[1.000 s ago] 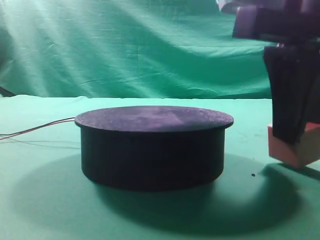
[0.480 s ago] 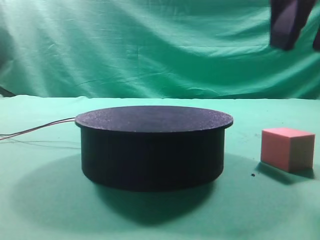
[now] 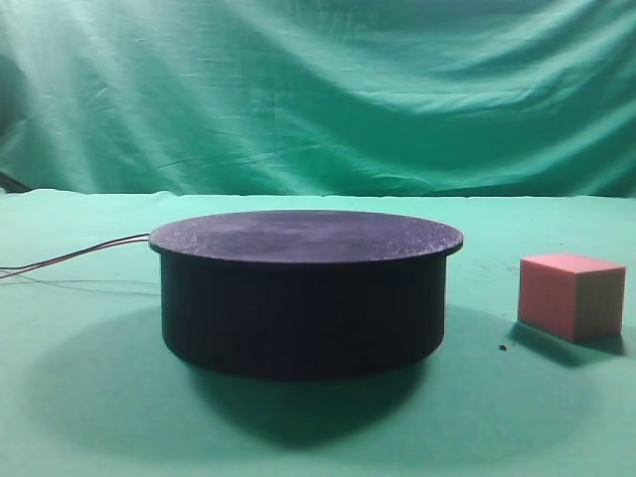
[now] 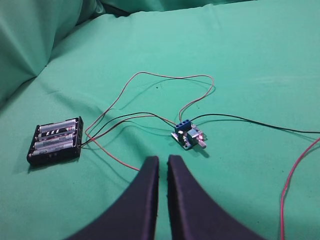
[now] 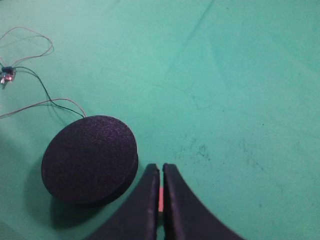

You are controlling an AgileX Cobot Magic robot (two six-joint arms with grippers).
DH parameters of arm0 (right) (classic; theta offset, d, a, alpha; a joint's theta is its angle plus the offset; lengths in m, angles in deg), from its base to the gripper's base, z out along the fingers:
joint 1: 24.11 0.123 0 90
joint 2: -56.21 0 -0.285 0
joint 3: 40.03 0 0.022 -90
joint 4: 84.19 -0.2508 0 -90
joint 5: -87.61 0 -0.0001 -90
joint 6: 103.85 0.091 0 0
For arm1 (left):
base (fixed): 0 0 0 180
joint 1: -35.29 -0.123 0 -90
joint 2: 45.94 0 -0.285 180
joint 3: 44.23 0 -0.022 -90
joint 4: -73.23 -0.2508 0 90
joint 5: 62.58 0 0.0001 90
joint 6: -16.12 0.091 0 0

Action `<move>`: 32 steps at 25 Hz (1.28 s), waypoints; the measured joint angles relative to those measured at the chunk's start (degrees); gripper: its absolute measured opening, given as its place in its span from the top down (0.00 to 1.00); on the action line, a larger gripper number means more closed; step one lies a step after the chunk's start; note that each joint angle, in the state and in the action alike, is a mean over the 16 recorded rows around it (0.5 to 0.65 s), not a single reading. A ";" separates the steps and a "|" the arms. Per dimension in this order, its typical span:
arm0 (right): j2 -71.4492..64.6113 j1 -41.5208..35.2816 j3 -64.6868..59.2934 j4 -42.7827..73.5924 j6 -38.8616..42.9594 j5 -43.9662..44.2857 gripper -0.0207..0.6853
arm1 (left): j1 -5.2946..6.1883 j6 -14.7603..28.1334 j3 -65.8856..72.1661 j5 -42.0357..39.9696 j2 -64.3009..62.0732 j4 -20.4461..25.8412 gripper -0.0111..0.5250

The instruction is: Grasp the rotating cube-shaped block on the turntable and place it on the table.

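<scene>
Small matte salmon-pink cube-shaped block [image 3: 570, 296] resting on the green cloth-covered table [image 3: 79, 417] near its right edge, beside the wide, low black cylindrical turntable [image 3: 303, 291] but apart from it, a strip of green showing between the two. Speckled dark top disc of the turntable bare. Thin red and black wires [image 3: 70, 258] trailing off toward the left edge.

Seen from the right wrist: black right gripper [image 5: 161, 171] high above the table, jaws nearly together with nothing gripped (only a thin pink sliver of the block showing through the slit).

Seen from the left wrist: black left gripper [image 4: 162, 162] likewise closed to a narrow gap on nothing, above a small blue circuit board [image 4: 187, 136] and a black battery holder with four cells [image 4: 55, 140], joined by looping wires.
</scene>
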 joint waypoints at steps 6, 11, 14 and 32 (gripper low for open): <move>3.52 -2.95 -3.35 -1.19 -7.39 -3.62 0.97 | 0.00 0.00 0.00 0.00 0.00 0.00 0.98; 8.83 -9.39 -10.17 -4.12 -12.74 -8.66 0.97 | 0.00 0.00 0.00 0.00 0.00 0.00 0.98; 13.56 -14.48 -15.77 -6.07 -14.75 -12.49 0.97 | 0.00 0.00 0.00 0.00 0.00 0.00 0.98; 38.22 -32.43 -38.68 -9.93 -17.17 -21.93 0.96 | 0.00 0.00 0.00 0.00 0.00 0.00 0.98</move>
